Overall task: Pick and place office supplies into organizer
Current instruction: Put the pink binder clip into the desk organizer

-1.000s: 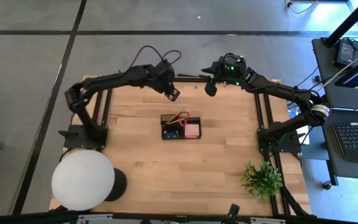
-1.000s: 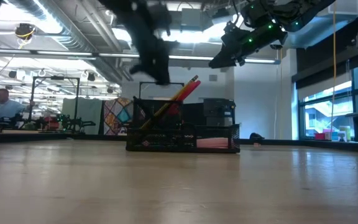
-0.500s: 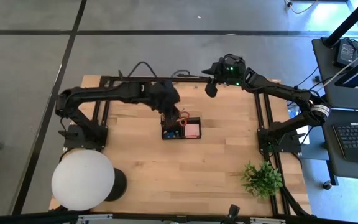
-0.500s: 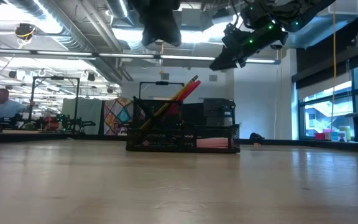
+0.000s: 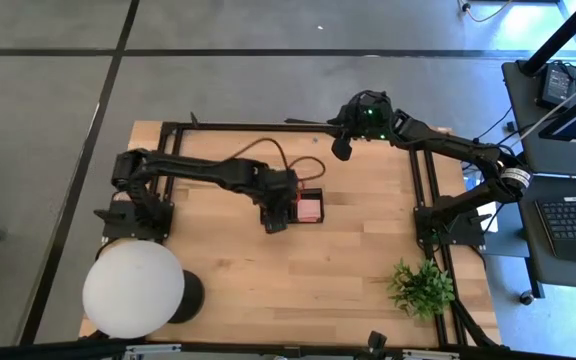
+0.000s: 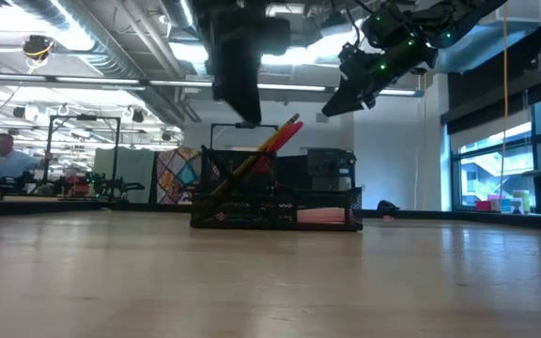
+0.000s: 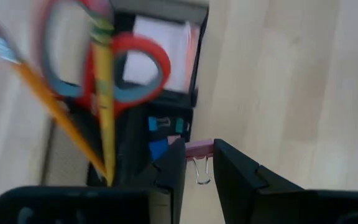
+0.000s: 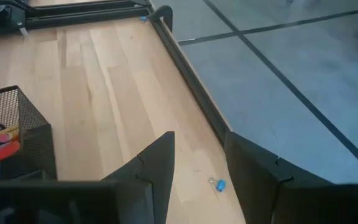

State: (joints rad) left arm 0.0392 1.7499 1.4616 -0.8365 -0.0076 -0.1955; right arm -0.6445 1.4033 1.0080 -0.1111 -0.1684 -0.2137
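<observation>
The black mesh organizer (image 5: 303, 190) stands mid-table and holds red-handled scissors (image 7: 143, 68), yellow pencils (image 7: 103, 99), a pink note block (image 5: 311, 209) and small blue clips (image 7: 160, 124). My left gripper (image 5: 274, 222) hovers high over the organizer's near-left corner (image 6: 238, 84), shut on a small pink binder clip (image 7: 199, 148). My right gripper (image 5: 340, 146) hangs open and empty in the air near the table's far edge (image 6: 344, 96). A tiny blue clip (image 8: 219, 184) lies on the wood below it, close to the table frame. My left gripper pinches the pink body of the binder clip (image 7: 199, 147) between its two fingertips (image 7: 174, 163), coming from above and pointing down. The clip is lifted clear, and its wire loops (image 7: 199, 173) show just below the fingertips.
A large white round lamp (image 5: 133, 290) stands at the near left corner and a green plant (image 5: 421, 287) at the near right. The black frame rail (image 8: 191, 81) runs along the table's edge. Bare wood (image 5: 348, 250) lies near and right of the organizer.
My left arm has swung from the table's far side toward the near edge, passing over the organizer and stopping above its near-left corner, staying high. My right arm has kept its place. The organizer and its contents have not moved.
</observation>
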